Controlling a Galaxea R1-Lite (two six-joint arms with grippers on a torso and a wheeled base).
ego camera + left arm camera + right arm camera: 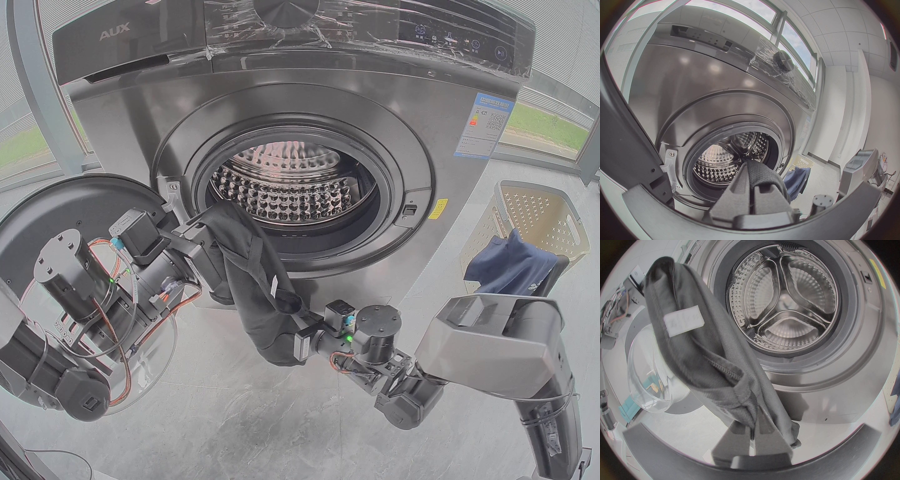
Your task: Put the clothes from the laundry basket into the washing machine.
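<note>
Here we hold the dark garment stretched before the open washer. Our left gripper is clamped on its upper end at the drum's rim, and our right gripper is clamped on its lower end. A blue cloth drapes over the basket.

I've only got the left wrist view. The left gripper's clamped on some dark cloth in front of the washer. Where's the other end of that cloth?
Observer: The right gripper is shut on it, lower down, in front of the washing machine and below the door opening.
Operator: So how does the cloth lie between them?
Observer: In the head view the dark garment hangs slung from the left gripper down to the right one. Its upper end is by the opening's lower left rim.
</note>
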